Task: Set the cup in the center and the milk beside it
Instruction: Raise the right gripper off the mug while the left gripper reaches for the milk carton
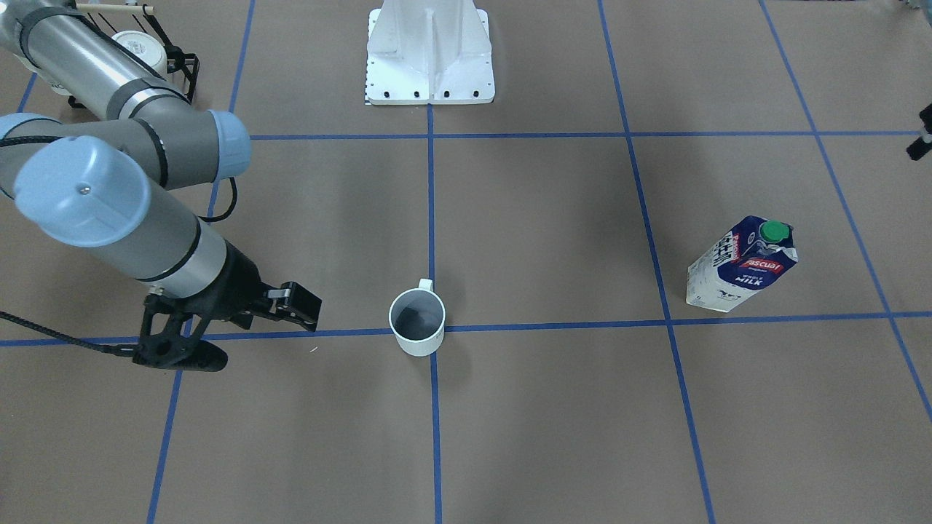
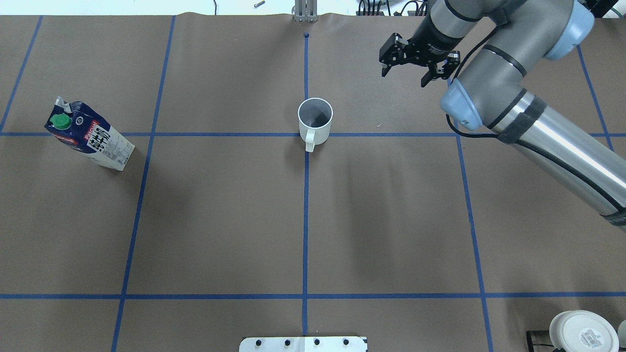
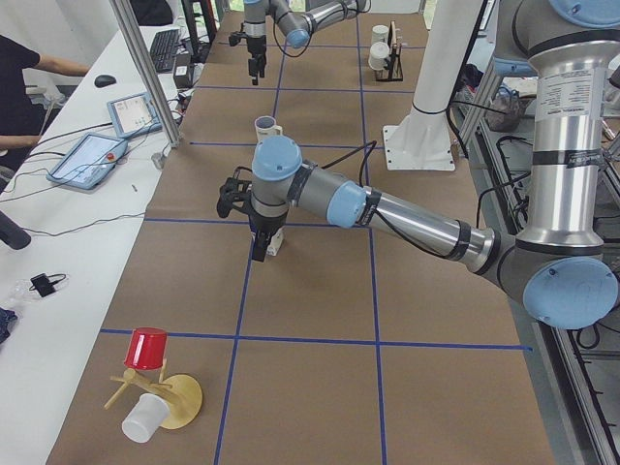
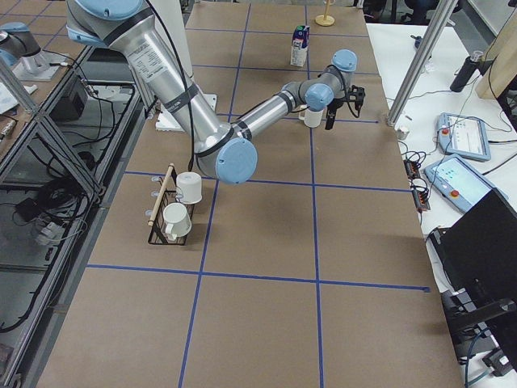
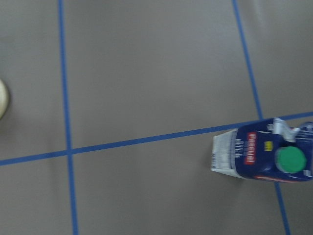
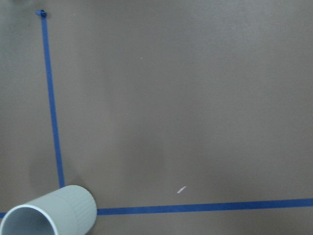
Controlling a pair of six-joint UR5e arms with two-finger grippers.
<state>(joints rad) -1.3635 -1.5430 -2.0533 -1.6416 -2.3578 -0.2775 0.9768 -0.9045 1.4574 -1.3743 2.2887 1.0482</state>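
Note:
The cup, a plain white mug with a grey inside, stands upright on the center, where two blue tape lines cross. It also shows in the overhead view and the right wrist view. The milk, a blue and white carton with a green cap, stands far off on my left side. It shows in the left wrist view from high above. My right gripper is open and empty, beyond and right of the cup. My left gripper hangs over the milk's area. It is open.
A wire rack with two creamy mugs stands near my right side. The white arm mount stands at the robot's edge. A wooden stand with a red cup is at the left end. Operators' tablets lie beyond the far edge.

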